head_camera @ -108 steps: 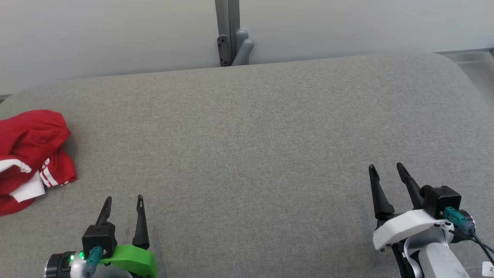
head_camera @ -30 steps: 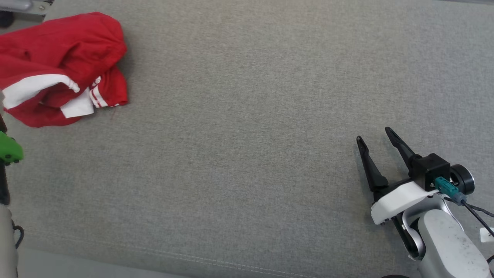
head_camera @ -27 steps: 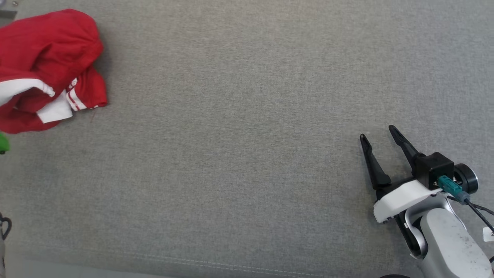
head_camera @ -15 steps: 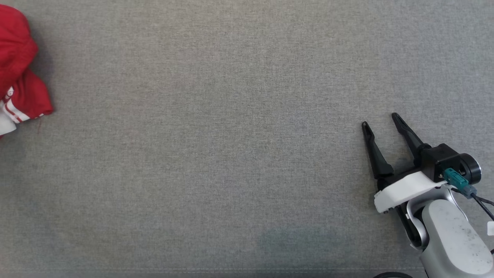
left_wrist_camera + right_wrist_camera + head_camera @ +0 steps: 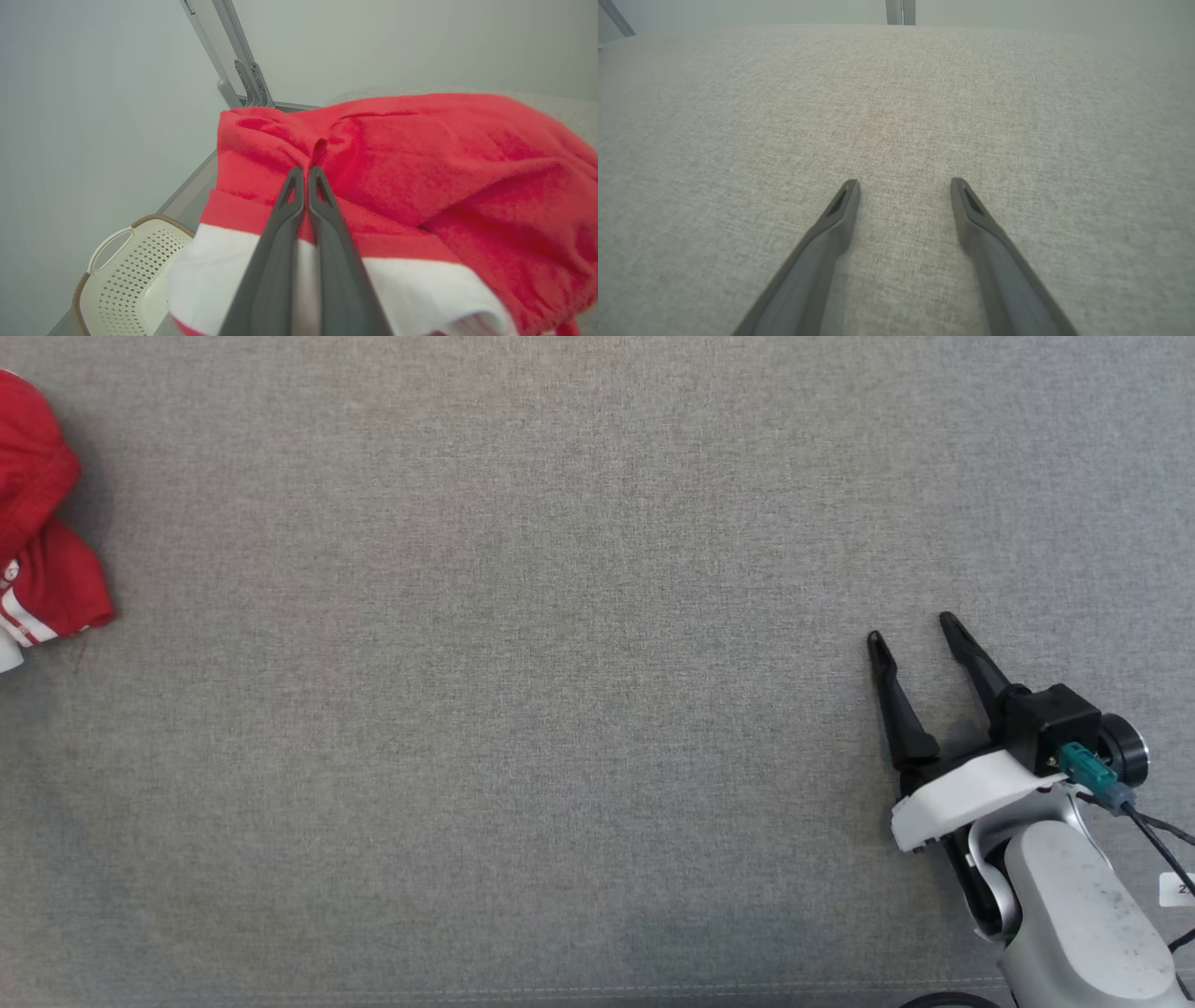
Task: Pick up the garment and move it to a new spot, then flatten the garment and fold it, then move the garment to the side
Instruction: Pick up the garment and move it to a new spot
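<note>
The left pincer (image 5: 306, 170) is clamped on a fold of the red-and-white garment (image 5: 420, 154) at the grey fabric desk's (image 5: 523, 709) left side. The right pincer (image 5: 910, 627) gapes empty above bare cloth. Beyond stand a cream perforated basket (image 5: 121, 275), a grey post (image 5: 243, 70) and a pale wall (image 5: 93, 93).

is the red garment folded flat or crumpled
Crumpled. The red garment sits in a bunched heap of creases, its white band curling under.

Nothing can be read with certainty. A small white tag (image 5: 1178, 889), low at the head view's right edge, carries a dark character, perhaps a "2", cut off by the frame. The red garment (image 5: 47, 602) bears a tiny white mark, too small to read.
</note>
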Robot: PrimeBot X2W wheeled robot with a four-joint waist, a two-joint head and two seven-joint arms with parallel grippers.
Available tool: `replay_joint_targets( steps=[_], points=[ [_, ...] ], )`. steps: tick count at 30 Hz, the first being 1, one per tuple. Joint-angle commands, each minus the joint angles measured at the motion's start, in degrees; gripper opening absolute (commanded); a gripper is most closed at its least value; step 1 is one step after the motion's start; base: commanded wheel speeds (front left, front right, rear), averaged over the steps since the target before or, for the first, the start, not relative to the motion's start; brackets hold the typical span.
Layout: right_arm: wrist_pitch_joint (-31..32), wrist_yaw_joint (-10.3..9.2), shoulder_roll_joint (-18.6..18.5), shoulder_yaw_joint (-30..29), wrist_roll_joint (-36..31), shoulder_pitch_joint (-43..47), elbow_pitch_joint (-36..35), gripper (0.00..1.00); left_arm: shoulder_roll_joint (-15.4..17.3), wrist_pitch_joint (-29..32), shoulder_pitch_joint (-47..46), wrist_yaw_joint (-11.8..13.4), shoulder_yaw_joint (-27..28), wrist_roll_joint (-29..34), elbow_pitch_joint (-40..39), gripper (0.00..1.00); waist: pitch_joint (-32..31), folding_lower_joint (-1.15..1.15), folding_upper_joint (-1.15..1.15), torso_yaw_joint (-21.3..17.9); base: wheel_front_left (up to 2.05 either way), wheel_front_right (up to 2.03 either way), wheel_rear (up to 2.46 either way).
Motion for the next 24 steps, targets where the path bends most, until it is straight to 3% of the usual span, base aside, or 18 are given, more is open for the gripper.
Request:
replay_joint_targets(
  steps=[1, 8, 16, 20, 24],
  points=[
    [0.15, -0.08, 0.43, 0.41, 0.18, 0.73, 0.58, 1.0, 0.61, -0.47, -0.94, -0.22, -0.14, 0.37, -0.64, 0.0, -0.98, -0.01, 0.0, 0.38, 0.0, 0.0, 0.0],
    [0.08, -0.08, 2.11, 0.99, 1.07, 1.35, 1.67, 1.0, 1.89, -1.37, -3.14, -2.24, -2.58, 2.36, -6.36, 0.0, -4.76, -0.01, 0.0, 0.33, 0.0, 0.0, 0.0],
    [0.07, -0.08, 3.97, 0.36, 2.27, 2.61, 2.38, 1.0, -0.51, -1.37, -4.53, -4.85, -6.07, 3.92, -15.39, 0.0, -8.41, -0.01, 0.0, -1.75, 0.0, 0.0, 0.0],
    [0.07, -0.08, 4.94, -0.09, 2.66, 3.35, 2.67, 1.0, -4.5, -1.37, -5.07, -6.35, -9.79, 4.13, -21.27, 0.0, -10.37, -0.01, 0.0, -3.57, 0.0, 0.0, 0.0],
    [0.07, -0.08, 5.92, -0.26, 3.07, 4.36, 3.0, 1.0, -11.74, -1.31, -2.92, -7.14, -15.15, 2.23, -27.16, 0.0, -11.68, -0.01, 0.0, -5.72, 0.0, 0.0, 0.0]
  ],
)
